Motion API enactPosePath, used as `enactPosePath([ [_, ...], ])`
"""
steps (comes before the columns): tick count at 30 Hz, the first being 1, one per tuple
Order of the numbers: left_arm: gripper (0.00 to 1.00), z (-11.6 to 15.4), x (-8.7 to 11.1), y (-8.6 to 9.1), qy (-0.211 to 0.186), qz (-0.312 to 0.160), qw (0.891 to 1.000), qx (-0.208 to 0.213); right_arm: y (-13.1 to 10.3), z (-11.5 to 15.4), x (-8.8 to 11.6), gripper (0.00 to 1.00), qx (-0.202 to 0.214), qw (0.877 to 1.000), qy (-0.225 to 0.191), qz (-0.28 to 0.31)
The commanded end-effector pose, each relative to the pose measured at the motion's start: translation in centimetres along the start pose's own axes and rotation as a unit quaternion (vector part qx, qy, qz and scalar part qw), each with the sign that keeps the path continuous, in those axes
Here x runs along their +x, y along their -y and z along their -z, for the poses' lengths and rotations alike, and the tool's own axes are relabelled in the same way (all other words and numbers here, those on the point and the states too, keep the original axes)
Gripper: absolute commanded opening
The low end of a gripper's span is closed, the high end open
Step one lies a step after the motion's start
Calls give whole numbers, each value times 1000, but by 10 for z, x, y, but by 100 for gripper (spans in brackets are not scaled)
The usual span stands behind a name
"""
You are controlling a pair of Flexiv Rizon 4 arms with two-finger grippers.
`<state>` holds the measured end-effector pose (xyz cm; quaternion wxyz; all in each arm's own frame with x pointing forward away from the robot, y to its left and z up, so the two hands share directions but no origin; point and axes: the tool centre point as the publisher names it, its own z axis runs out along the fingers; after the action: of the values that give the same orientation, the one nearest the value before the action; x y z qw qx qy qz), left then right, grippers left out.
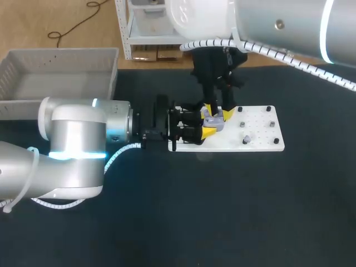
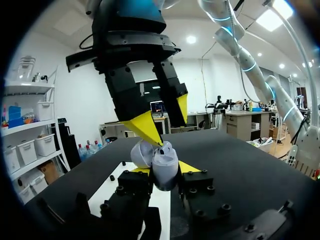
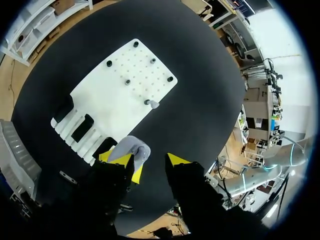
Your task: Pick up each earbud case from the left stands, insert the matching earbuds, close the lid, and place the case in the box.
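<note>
Gripping the grey earbud case from two sides, the left tool lies level just left of centre in the head view, at the left end of a white board. Its arm comes in from the left edge of the frame. In the left wrist view the case sits between that tool's yellow tips with its lid tipped open.

From the upper right of the head view the right arm points straight down, and the right tool hangs directly over the case. Its fingers stand apart with a clear gap between them. Seen from the left wrist, the tip of one yellow finger of the right tool meets the top of the case; whether anything small is held there cannot be told. In the right wrist view the case lies against one finger of the right tool, not between the two.

Black pegs dot the board. A grey box sits in the upper left, well apart, on the black worktop.
</note>
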<state>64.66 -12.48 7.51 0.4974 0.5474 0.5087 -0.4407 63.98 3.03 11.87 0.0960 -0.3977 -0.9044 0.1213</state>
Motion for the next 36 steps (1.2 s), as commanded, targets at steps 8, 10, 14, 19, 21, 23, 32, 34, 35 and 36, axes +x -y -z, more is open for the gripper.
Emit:
enactPosePath([
  [8,0,1,-3,2,-1,2,1000,5,36,28,15,98,-86,996,-10,24],
  [10,0,6,-6,4,-2,10,1000,9,45,35,18,98,-108,994,-8,34],
  [14,0,21,-11,6,-2,32,999,21,59,44,23,97,-142,988,10,60],
  [19,0,42,-17,9,0,52,998,34,67,44,24,87,-160,982,38,88],
  [21,0,48,-19,8,-2,52,998,34,68,43,24,89,-163,980,44,102],
  [23,0,53,-21,8,-2,52,998,32,69,42,24,95,-171,978,47,111],
  [32,0,60,-20,8,-8,36,999,24,71,40,16,100,-196,970,49,139],
  [34,0,61,-20,8,-8,35,999,23,71,39,13,100,-194,969,49,142],
  [35,0,62,-20,8,-8,34,999,22,70,38,12,100,-193,969,45,146],
  [36,0,62,-20,8,-7,34,999,22,70,37,10,100,-195,969,39,149],
])
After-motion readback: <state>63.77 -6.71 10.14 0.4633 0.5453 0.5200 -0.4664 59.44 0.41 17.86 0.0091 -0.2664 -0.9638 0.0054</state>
